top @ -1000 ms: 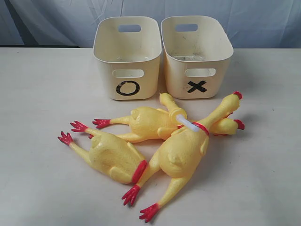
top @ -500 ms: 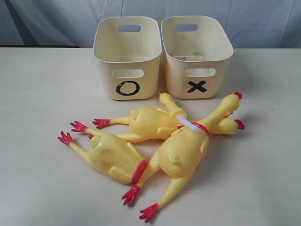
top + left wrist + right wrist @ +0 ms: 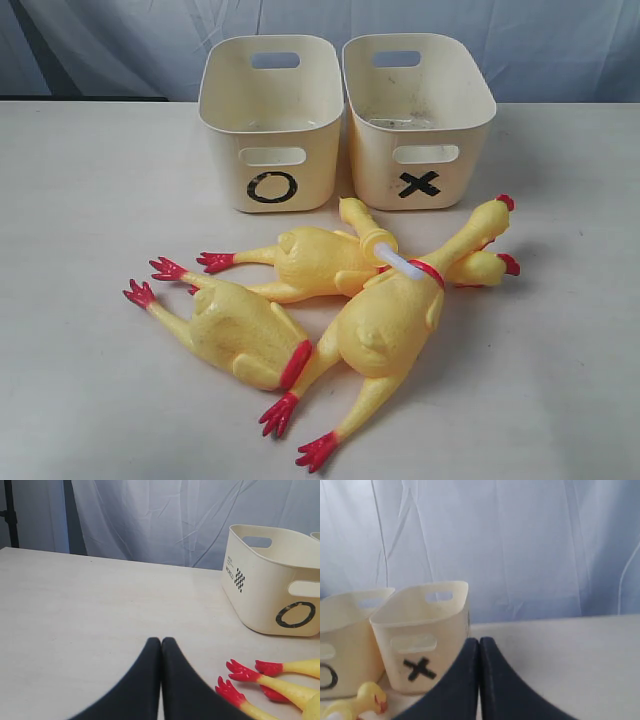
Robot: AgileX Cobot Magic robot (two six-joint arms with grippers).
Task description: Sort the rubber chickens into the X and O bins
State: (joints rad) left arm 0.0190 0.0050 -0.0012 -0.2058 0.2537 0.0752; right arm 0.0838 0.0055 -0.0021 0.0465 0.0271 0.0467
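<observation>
Both pincers are pressed fully closed with nothing in them, clear of the pile. The left pincer [image 3: 161, 641] has red feet [image 3: 240, 671] near it on the table [image 3: 90, 220], and the right pincer [image 3: 479, 641] is likewise shut. Neither shows in the exterior view.

At lower centre of the exterior frame, the rubber chickens [image 3: 340, 300] lie in 1 heap, none sorted yet. Nearest, the front whole chicken [image 3: 390, 325] sprawls with its feet toward the bottom edge and its neck running to the upper right. The headless body [image 3: 235, 335] touches it on the left. Behind them the rear whole chicken [image 3: 310, 262] lies crosswise, its head poking out at the right. The small neck piece [image 3: 362, 225] rests at the heap's far edge.

At top centre stand the O bin [image 3: 225, 150] on the left and the X bin [image 3: 470, 150] on the right, just beside each other. No chicken shows inside either.

I judge the first pick is the step in hand. My next move calls for spreading 1 pincer and lowering it over an outlying piece. The headless body looks freest to lift without dragging its neighbours.
</observation>
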